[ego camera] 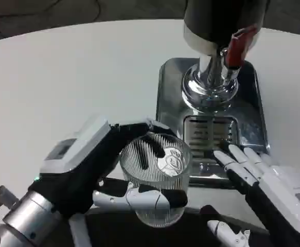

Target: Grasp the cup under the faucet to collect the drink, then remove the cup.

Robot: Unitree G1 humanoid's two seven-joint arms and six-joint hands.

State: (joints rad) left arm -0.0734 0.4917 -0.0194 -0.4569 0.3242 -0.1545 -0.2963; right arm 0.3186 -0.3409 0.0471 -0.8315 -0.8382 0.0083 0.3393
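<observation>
A clear ribbed glass cup is held upright above the table's front edge, left of the dispenser's drip grate. My left hand grips it, with fingers wrapped round its near and far sides. The dispenser rises at the back right on a shiny steel base, and its red tap lever points forward. My right hand hovers open and flat over the base's front right corner, its fingertips above the grate's edge. The cup looks empty.
The white table spreads wide to the left and back. Its dark front edge runs below the cup.
</observation>
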